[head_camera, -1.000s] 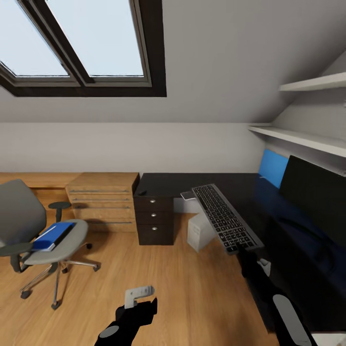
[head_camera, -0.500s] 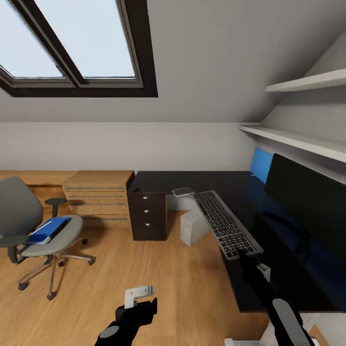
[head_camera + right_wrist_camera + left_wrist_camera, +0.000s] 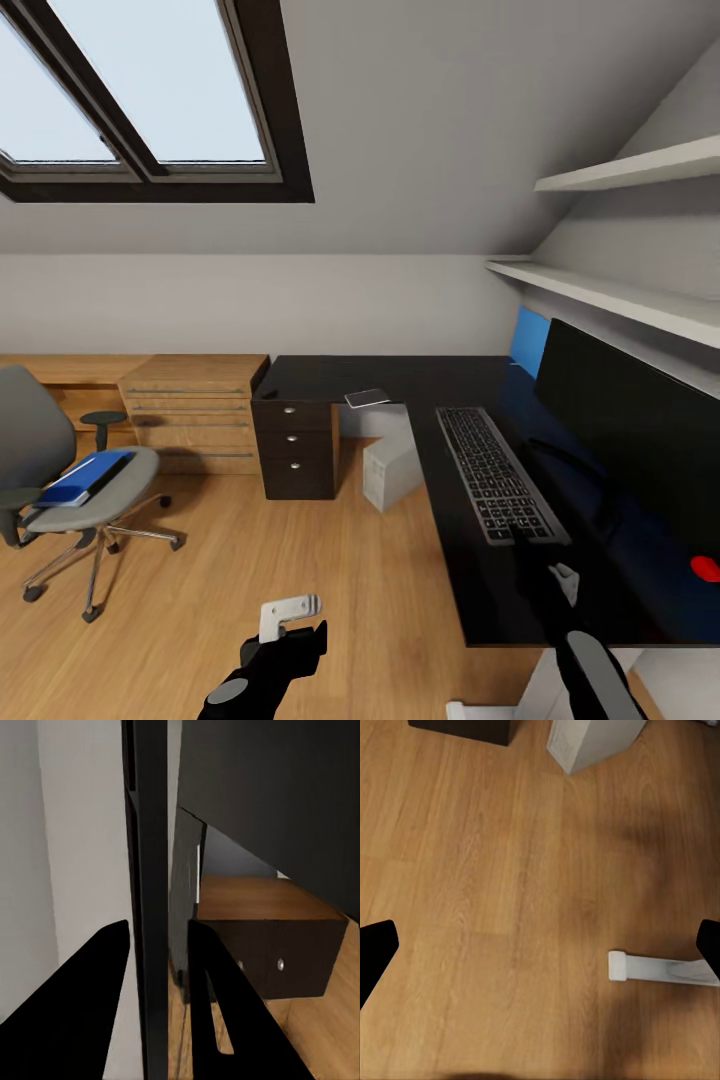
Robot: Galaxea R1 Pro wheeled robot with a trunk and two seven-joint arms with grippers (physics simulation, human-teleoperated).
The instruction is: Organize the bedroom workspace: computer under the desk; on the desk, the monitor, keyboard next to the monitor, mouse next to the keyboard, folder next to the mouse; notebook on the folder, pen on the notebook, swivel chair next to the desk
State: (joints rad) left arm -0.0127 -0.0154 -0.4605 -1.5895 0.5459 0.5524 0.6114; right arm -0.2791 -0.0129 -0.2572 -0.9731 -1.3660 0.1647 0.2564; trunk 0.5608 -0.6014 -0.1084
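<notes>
- The keyboard point(image 3: 497, 473) is gripped at its near end by the right pincer point(image 3: 530, 540), over the surface point(image 3: 450, 590), left of the monitor point(image 3: 630, 440).
- The left pincer point(image 3: 540, 952) is spread, unladen, above the floor point(image 3: 300, 540).
- The folder point(image 3: 82, 477) lies on the chair point(image 3: 60, 470), far left.

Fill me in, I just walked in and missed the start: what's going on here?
A two-armed robot is tidying a bedroom workspace. Its right claw is shut on the near end of the keyboard, holding it over the black desk in front of the monitor. The left claw hangs open over the floor. The blue folder lies on the chair, and the computer sits under the desk.
</notes>
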